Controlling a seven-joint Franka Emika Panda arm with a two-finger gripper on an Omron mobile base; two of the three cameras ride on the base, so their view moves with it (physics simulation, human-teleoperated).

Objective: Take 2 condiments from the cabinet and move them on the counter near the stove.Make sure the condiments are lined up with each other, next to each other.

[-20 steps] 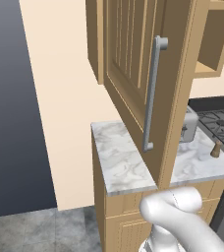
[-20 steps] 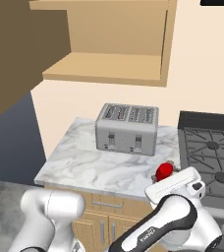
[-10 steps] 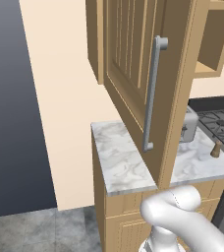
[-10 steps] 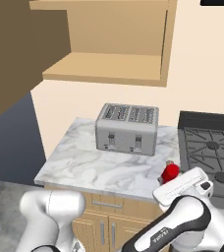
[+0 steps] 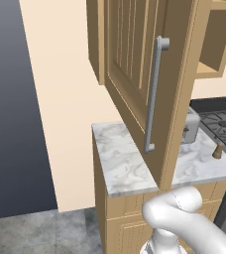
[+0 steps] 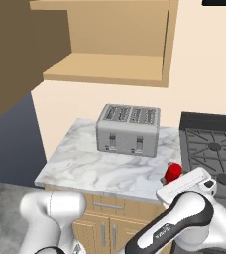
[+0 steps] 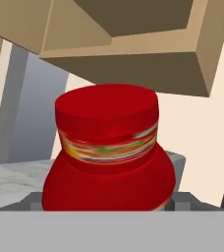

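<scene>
A small red bottle (image 7: 106, 147) with a striped label sits very close in the hand view. Over the counter's front right part, beside the stove (image 6: 214, 149), that same bottle (image 6: 173, 171) pokes out above my white hand. My gripper (image 6: 176, 177) is shut on it, with the fingers hidden behind the hand. The tan wooden shaker (image 5: 217, 150) stands upright on the marble counter (image 5: 120, 163) near the stove (image 5: 224, 123). The wall cabinet's door (image 5: 135, 59) hangs open, its grey bar handle (image 5: 152, 94) facing me. The cabinet shelf (image 6: 105, 69) is bare.
A grey four-slot toaster (image 6: 129, 130) stands at the back of the counter (image 6: 85, 166), left of the stove. The open door juts out over the counter's left half. Light wooden base cabinets (image 5: 125, 218) run below.
My hand and the red bottle have drifted slightly right near the stove. The red spot at the left base view's right edge has gone.
</scene>
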